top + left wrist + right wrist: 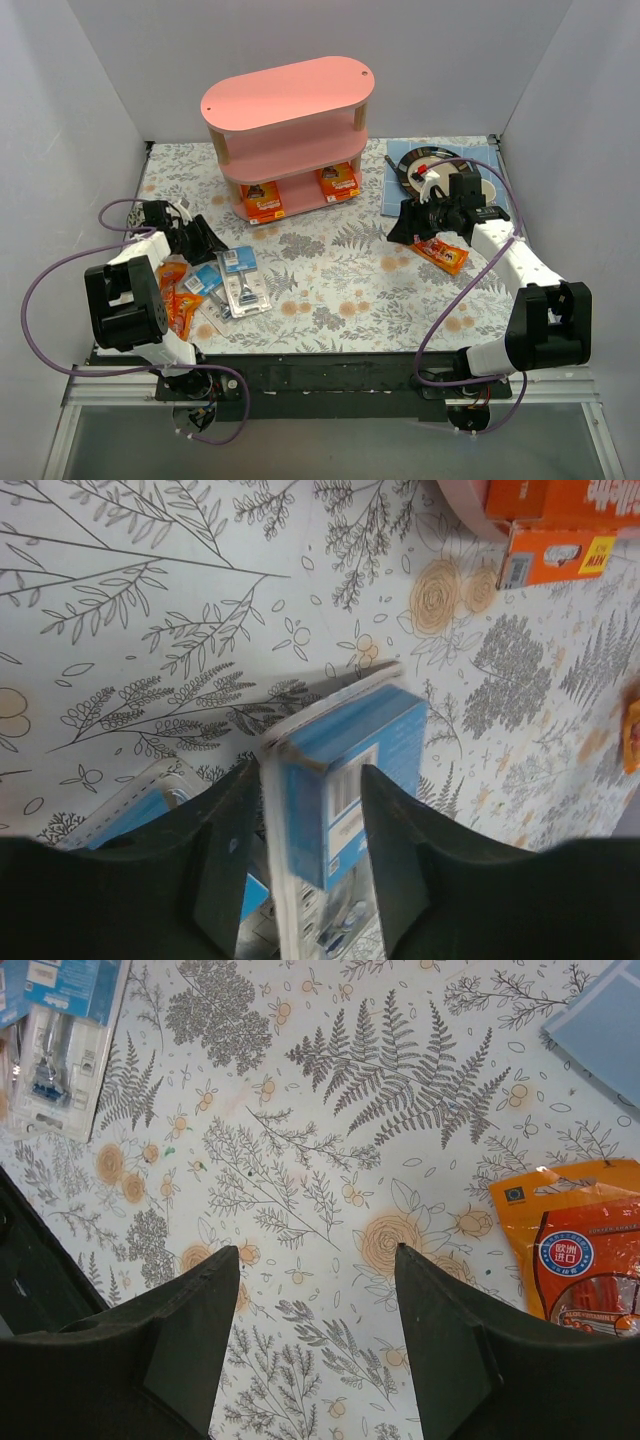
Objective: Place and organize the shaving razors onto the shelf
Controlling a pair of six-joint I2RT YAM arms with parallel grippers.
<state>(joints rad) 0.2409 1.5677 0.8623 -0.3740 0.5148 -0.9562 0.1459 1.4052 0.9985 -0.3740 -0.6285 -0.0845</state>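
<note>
**Tech A:** Hidden or unclear items on the left side?

**Tech B:** Left gripper point(308, 780): fingers point(225, 850) set either side of a blue blister pack point(345, 770), which lies nearly flat. Close against both sides. Cannot tell whether clamped or merely alongside. Lower end of that pack cut off by the frame edge. Second blister pack point(140, 815) partly hidden behind the left-hand finger. Fingertips masked by the wrist in the overhead view.

**Tech A:** Right side?

**Tech B:** Right gripper point(315, 1260): jaws wide apart, nothing between, above bare cloth. Orange crinkly bag point(580, 1250) just beside one finger, cut off at the frame edge.

**Tech A:** Surface and room?

**Tech B:** Floral tablecloth point(330, 270) across the table. Plain white walls point(60, 100) on three sides. Pink three-tier shelf point(290, 95) at far centre. Orange card pack point(264, 198) and a matching card pack point(339, 181) on the bottom tier. Heap of razor packs point(215, 290) at near left, beside the left arm point(125, 300). Blue mat point(392, 180) at far right, carrying a dark-rimmed round dish.

**Tech A:** Edges and open room?

**Tech B:** Open cloth between the heap and the shelf front, and between the two grippers. Left wall near the left arm. Shelf posts at the tier rims.
</note>
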